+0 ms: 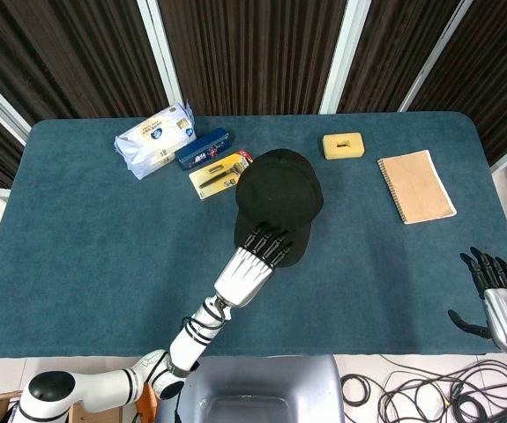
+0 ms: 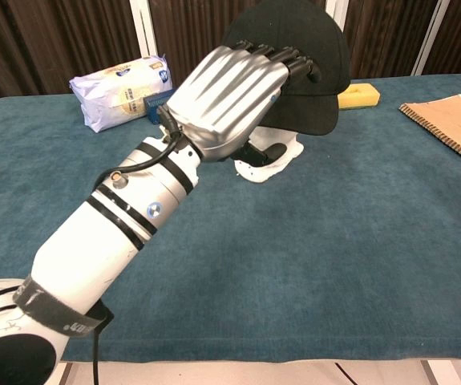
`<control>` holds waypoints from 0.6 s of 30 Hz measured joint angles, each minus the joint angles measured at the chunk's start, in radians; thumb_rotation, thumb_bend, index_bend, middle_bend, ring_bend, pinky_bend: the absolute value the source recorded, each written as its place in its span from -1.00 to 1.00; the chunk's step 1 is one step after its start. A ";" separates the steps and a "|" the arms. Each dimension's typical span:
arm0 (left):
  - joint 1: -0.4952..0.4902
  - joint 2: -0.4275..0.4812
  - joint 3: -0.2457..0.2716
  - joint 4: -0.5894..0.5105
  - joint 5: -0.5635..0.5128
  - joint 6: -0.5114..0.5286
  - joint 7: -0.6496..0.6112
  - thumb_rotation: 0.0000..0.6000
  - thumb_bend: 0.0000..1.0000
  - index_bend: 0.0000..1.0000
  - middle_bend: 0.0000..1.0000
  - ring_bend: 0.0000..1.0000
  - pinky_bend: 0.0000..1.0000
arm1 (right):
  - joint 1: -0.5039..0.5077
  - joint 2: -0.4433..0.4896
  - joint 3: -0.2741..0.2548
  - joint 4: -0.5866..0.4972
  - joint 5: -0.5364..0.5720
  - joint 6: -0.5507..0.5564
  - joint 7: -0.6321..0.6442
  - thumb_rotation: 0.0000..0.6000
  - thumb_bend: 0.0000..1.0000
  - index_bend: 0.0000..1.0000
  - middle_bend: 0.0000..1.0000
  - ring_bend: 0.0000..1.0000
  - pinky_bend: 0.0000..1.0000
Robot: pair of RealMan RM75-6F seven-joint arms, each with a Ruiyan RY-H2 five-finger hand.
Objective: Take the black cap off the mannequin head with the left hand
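Note:
The black cap (image 1: 278, 187) sits on the white mannequin head (image 2: 268, 164) at the middle of the blue table. My left hand (image 1: 251, 264) reaches in from the front. Its fingers (image 2: 282, 58) lie on top of the cap's brim (image 2: 318, 120) and the thumb (image 2: 266, 150) shows beneath it, but the hand has not closed on the brim. The cap (image 2: 310, 40) hides most of the mannequin head. My right hand (image 1: 498, 295) hangs off the table's front right edge with its fingers spread and holding nothing.
Behind the cap to the left lie a white wipes pack (image 1: 154, 139), a blue box (image 1: 204, 147) and a yellow packet (image 1: 219, 172). A yellow sponge block (image 1: 343, 144) and a brown notebook (image 1: 415, 185) lie to the right.

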 measured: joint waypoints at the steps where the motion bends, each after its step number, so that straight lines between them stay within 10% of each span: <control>1: -0.001 0.001 0.003 0.001 -0.004 0.001 -0.002 1.00 -0.45 -0.43 -0.50 -0.50 -0.59 | 0.000 0.000 0.000 0.000 0.001 0.000 -0.002 1.00 -0.69 -1.00 -1.00 -1.00 -0.94; 18: -0.065 -0.072 0.019 0.232 0.027 0.084 -0.032 1.00 -0.40 -0.19 -0.16 -0.08 -0.51 | -0.001 0.010 -0.005 -0.010 0.006 -0.013 -0.002 1.00 -0.69 -1.00 -1.00 -1.00 -0.92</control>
